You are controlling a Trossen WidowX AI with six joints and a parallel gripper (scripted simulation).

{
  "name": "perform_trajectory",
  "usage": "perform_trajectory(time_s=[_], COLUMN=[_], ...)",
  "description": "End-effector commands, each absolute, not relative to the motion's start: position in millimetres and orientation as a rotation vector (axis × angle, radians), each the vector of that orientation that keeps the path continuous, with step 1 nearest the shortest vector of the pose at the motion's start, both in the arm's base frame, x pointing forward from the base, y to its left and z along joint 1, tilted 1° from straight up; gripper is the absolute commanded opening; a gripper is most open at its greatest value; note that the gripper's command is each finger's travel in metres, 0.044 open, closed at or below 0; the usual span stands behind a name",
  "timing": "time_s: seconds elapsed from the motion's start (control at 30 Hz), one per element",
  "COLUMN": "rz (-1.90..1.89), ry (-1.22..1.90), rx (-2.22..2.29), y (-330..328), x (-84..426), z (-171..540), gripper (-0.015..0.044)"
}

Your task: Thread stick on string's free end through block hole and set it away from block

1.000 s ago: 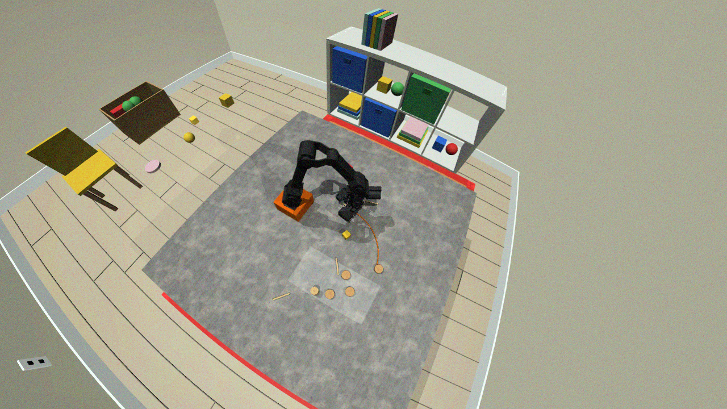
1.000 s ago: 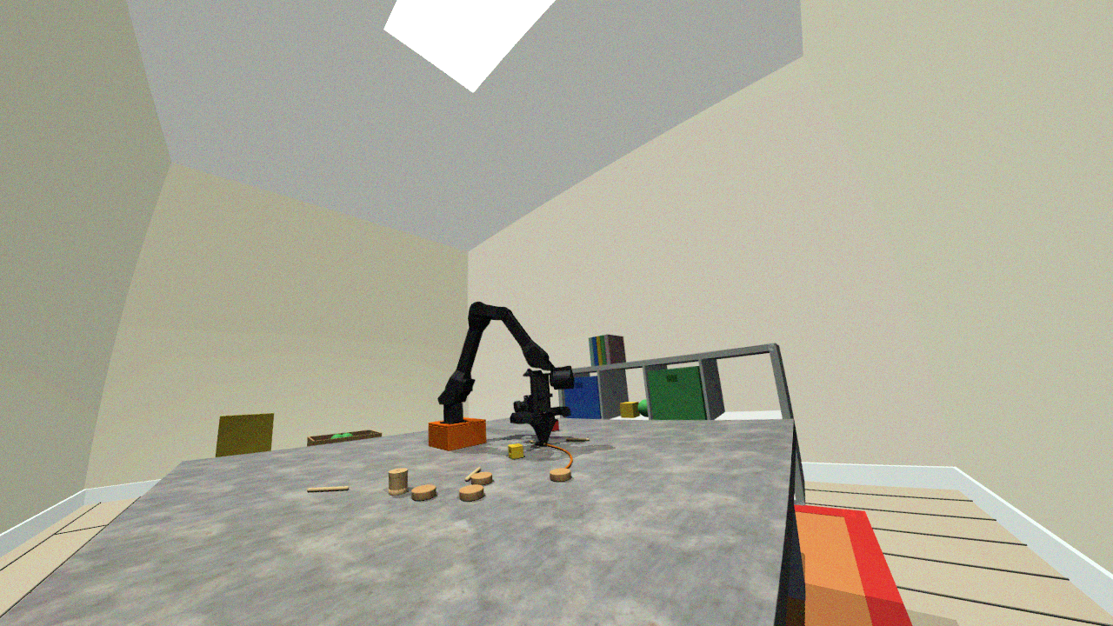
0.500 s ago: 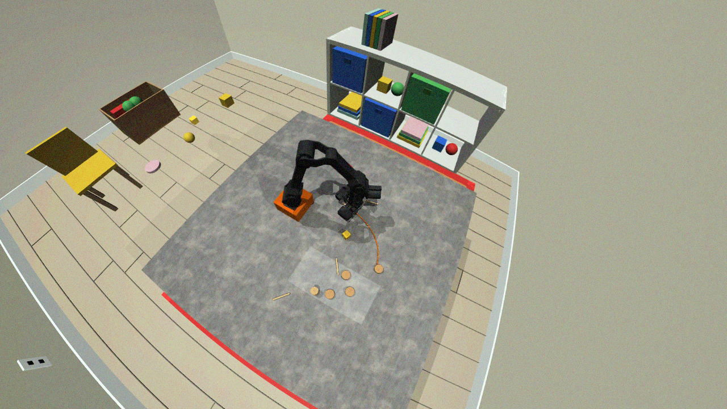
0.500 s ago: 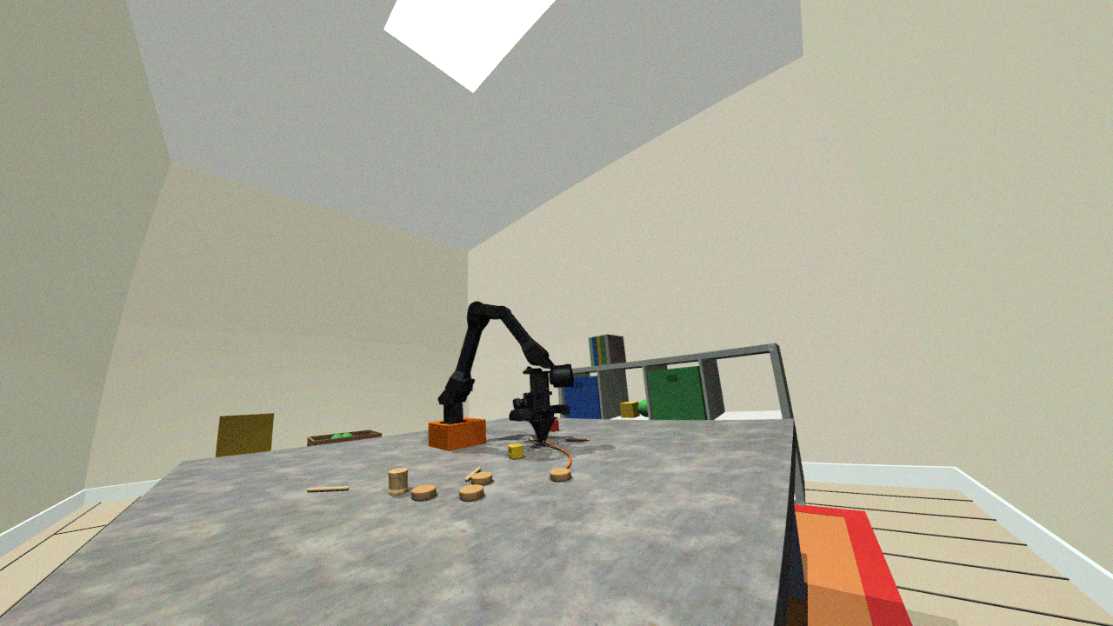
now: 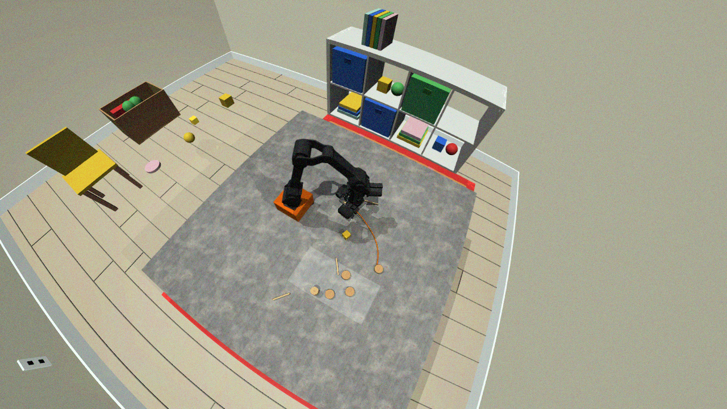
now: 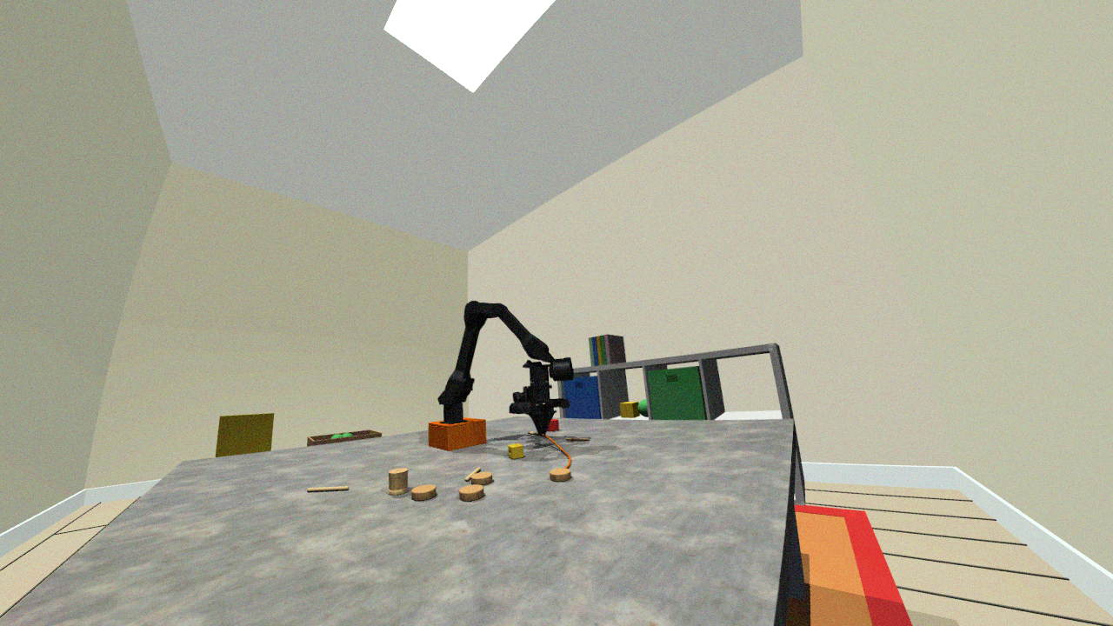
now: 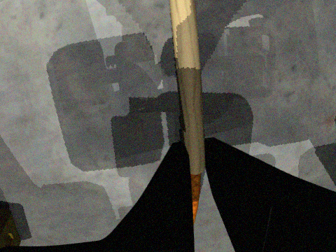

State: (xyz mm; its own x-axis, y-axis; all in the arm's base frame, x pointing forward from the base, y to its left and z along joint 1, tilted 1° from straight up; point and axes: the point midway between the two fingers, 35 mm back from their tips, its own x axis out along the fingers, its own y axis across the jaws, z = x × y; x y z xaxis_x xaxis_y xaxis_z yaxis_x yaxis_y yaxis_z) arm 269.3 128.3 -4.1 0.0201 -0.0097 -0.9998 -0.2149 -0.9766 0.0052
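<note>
My gripper (image 5: pixel 356 210) (image 6: pixel 543 432) (image 7: pixel 193 150) is shut on the thin wooden stick (image 7: pixel 189 84), at its string end, low over the table. Whether the stick touches the table I cannot tell. The orange string (image 5: pixel 375 236) (image 6: pixel 563 449) (image 7: pixel 195 187) leaves the stick's end and curves to the round wooden button (image 5: pixel 378 268) (image 6: pixel 560 475). A small yellow block (image 5: pixel 346 234) (image 6: pixel 515 451) stands on the table between the gripper and the loose pieces; its edge shows dark at the lower left of the wrist view. Its hole is too small to make out clearly.
A loose stick (image 5: pixel 371 202) (image 6: pixel 577 439) lies beyond the gripper. Two more sticks (image 5: pixel 337 266) (image 5: pixel 280 296) lie farther off, near several wooden discs (image 5: pixel 345 275) (image 5: pixel 349 291) and an upright wooden cylinder (image 5: pixel 314 291) (image 6: pixel 397 480). The arm's orange base (image 5: pixel 295 205) (image 6: pixel 456 434) is close by.
</note>
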Motion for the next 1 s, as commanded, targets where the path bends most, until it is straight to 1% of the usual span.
perform_trajectory(time_s=[0.0,0.63,0.97], rz=[2.069,2.069,2.085], ry=[0.229,0.229,0.234], rx=[-2.142,-2.142,-2.136], y=[130,129,128], x=[273,270,268], z=[6,29,26], gripper=[0.0000,0.0000,0.0000])
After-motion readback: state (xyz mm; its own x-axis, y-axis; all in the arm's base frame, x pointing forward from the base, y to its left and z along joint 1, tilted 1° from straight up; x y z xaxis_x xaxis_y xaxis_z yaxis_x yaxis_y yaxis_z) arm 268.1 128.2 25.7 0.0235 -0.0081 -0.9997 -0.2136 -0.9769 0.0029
